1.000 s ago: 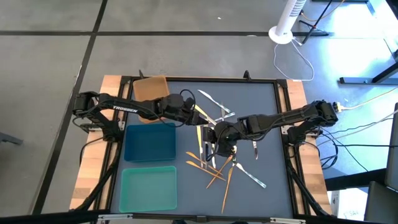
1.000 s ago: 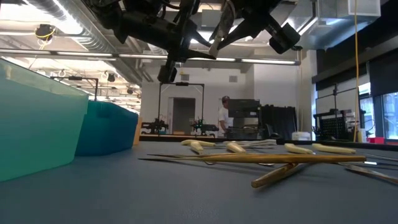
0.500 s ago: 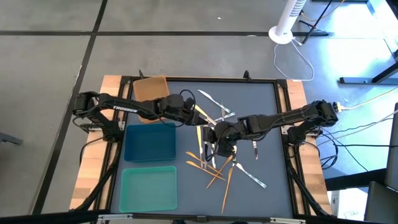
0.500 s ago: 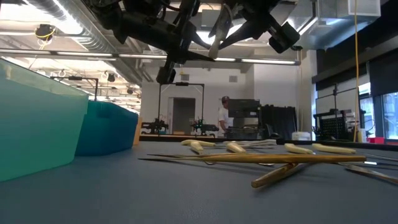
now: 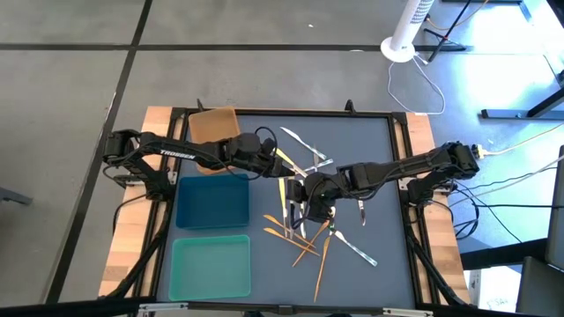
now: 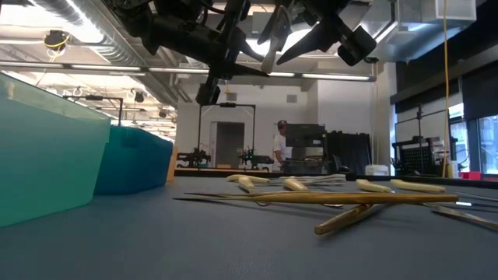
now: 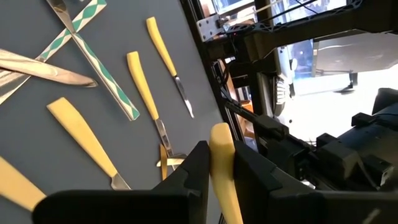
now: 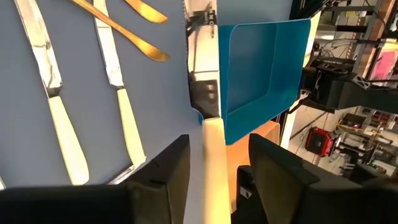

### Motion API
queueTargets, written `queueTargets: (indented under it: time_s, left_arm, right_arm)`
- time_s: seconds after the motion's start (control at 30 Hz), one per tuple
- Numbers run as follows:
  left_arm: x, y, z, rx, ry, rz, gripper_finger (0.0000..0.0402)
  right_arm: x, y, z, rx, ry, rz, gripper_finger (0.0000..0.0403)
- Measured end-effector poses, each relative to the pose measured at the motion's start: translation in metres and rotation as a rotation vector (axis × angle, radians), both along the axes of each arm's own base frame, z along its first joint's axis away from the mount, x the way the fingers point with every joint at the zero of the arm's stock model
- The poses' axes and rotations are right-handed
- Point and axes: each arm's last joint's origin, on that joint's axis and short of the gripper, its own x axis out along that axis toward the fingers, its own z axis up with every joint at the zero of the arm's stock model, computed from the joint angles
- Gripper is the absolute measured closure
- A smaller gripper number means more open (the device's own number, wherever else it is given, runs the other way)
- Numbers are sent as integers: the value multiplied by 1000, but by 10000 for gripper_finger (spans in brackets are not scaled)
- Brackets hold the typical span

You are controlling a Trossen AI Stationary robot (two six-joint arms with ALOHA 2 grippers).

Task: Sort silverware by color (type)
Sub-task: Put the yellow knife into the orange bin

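A yellow-handled knife (image 8: 206,106) with a silver blade hangs in the air over the middle of the table, between my two grippers. My left gripper (image 7: 219,163) is shut on its handle, above the table just right of the blue tray (image 5: 211,201). My right gripper (image 8: 214,171) is open. Its fingers stand on either side of the handle with a gap on each side. In the low view the knife (image 6: 271,48) slants between the left gripper (image 6: 224,62) and the right gripper (image 6: 307,31). More silverware (image 5: 304,233) lies scattered on the table below. My left gripper pinches the knife's yellow handle (image 7: 220,155) between its two fingers. The handle's rounded end (image 7: 219,130) sticks out past the fingertips. The knife is lifted clear of the table.
A brown tray (image 5: 214,128) lies at the far left and a teal tray (image 5: 210,269) at the near left. Yellow-handled, silver and orange-gold utensils (image 6: 327,194) lie loose in the table's middle. A person (image 6: 278,144) stands far off in the room.
My right gripper has opened and let go of the knife's handle without moving away. The knife has stayed where it was, in my left gripper.
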Motion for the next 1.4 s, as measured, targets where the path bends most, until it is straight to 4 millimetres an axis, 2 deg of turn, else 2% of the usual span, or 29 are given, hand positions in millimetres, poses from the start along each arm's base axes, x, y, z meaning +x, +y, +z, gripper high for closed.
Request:
queueTargets:
  time_s: [0.3,0.6,1.0,1.4]
  left_arm:
    - [0,0,0,-1,1,1,356]
    - [0,0,-1,0,5,7,356]
    - [0,0,-1,-1,8,7,356]
    - [0,0,-1,23,9,-1,356]
  right_arm:
    - [0,0,0,41,0,-54,241]
    - [-1,2,-1,246,40,-145,242]
    - [-2,8,-1,471,109,-95,242]
    - [-7,40,3,454,68,-30,242]
